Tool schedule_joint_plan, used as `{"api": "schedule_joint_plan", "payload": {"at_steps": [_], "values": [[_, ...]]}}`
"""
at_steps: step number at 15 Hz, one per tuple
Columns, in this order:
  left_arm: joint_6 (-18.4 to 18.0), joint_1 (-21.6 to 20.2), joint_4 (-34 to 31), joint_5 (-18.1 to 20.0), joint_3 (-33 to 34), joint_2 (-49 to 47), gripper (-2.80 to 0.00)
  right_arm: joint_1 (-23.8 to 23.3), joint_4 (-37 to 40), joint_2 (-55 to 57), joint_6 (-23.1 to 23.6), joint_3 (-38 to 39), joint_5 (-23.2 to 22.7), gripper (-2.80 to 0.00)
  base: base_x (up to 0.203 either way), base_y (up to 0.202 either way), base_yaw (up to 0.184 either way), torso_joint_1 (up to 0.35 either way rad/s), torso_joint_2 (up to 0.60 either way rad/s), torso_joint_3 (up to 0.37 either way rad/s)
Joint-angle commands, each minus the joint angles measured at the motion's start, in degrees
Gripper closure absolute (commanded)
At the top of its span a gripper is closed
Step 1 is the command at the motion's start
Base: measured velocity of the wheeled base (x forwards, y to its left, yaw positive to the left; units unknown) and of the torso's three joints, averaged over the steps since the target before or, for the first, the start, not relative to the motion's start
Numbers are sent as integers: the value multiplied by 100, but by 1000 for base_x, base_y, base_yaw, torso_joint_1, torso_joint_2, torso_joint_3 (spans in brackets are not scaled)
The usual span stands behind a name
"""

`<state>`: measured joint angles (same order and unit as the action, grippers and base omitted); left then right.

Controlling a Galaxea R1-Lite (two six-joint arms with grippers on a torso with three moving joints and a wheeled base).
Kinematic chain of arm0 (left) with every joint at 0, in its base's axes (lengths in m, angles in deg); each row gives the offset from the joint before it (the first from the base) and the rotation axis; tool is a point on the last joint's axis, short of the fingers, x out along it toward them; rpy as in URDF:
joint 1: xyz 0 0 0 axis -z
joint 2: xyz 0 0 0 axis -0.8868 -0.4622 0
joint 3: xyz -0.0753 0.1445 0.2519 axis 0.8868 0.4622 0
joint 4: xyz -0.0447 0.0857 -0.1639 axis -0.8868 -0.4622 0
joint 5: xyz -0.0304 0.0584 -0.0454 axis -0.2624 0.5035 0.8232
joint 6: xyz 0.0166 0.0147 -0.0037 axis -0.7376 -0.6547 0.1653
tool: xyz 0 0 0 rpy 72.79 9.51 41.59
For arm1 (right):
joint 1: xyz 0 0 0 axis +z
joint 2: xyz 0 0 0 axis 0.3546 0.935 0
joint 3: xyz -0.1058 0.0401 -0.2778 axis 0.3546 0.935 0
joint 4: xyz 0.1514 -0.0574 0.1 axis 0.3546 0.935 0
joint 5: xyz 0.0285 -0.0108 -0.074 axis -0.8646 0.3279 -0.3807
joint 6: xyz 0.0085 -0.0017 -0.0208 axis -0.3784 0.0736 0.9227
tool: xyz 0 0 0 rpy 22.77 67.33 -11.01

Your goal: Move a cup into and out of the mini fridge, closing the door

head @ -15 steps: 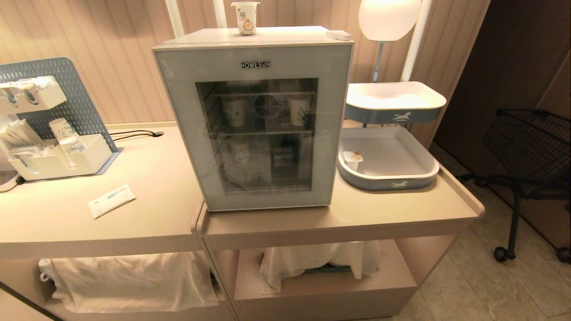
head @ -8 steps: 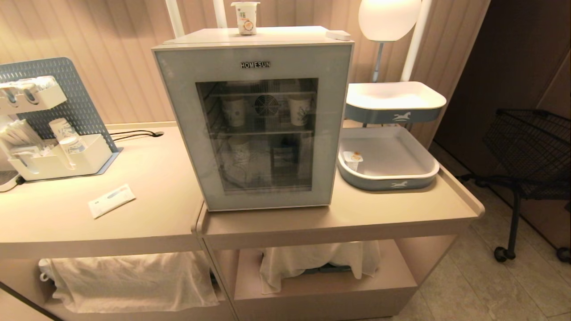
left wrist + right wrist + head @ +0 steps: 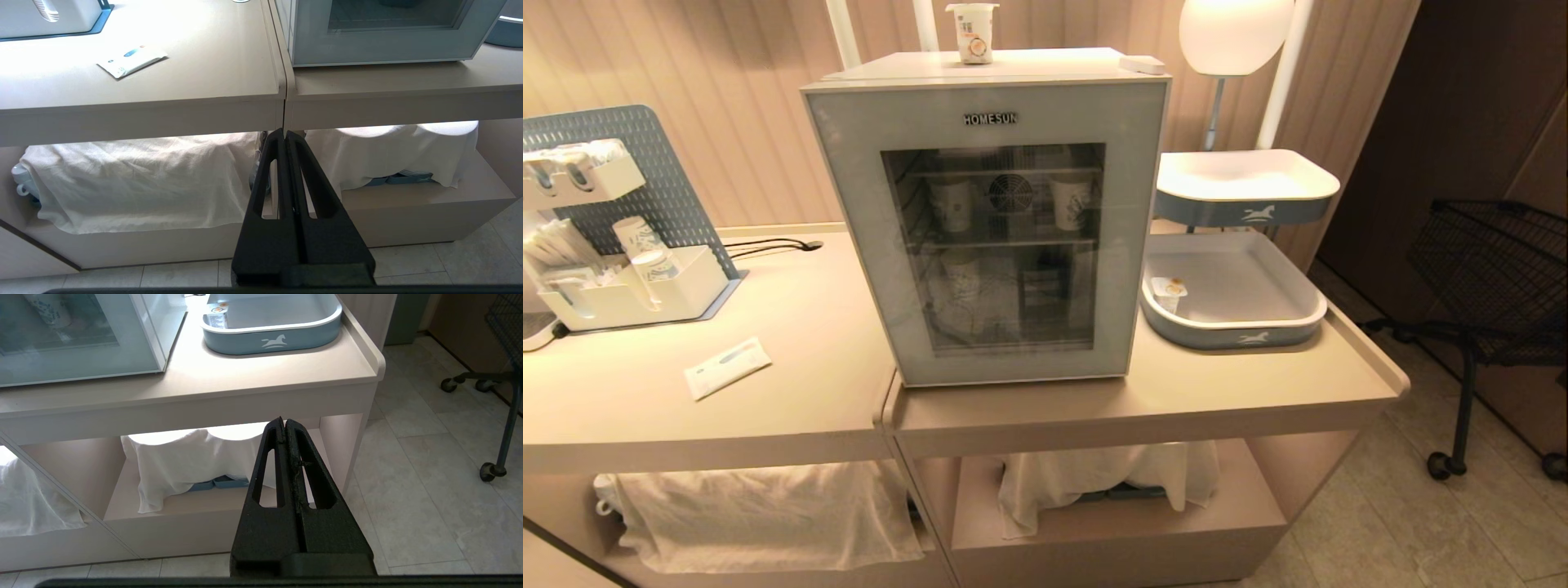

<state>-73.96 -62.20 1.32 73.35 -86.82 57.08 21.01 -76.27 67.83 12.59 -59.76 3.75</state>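
While the cup (image 3: 972, 31) stands atop the fridge (image 3: 988, 220), door (image 3: 992, 237) closed, we keep our left pincer (image 3: 284, 134) and right pincer (image 3: 284, 422) clamped empty below the worktop (image 3: 1176, 392).

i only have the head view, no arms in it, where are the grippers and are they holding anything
Observer: The left gripper is shut and holds nothing; it sits low, in front of the counter's open lower shelf.
Operator: and the right one
Observer: The right gripper is also shut and holds nothing, below the counter edge on the side where the blue tray stands.
Operator: whats under the cloth on the lower shelf, i just see white
Observer: The left wrist view shows white cups poking out at the far end of the white cloth.
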Motion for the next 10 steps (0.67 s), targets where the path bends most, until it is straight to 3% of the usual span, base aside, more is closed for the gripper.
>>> {"api": "schedule_joint_plan", "payload": {"at_steps": [1,10], "values": [[0,0,1,0,2,-6,0,2,-5,9,1,0,0,0,0,0,0,0,0,0],[0,0,1,0,2,-6,0,2,63,9,10,-12,-9,0,0,0,0,0,0,0]]}}
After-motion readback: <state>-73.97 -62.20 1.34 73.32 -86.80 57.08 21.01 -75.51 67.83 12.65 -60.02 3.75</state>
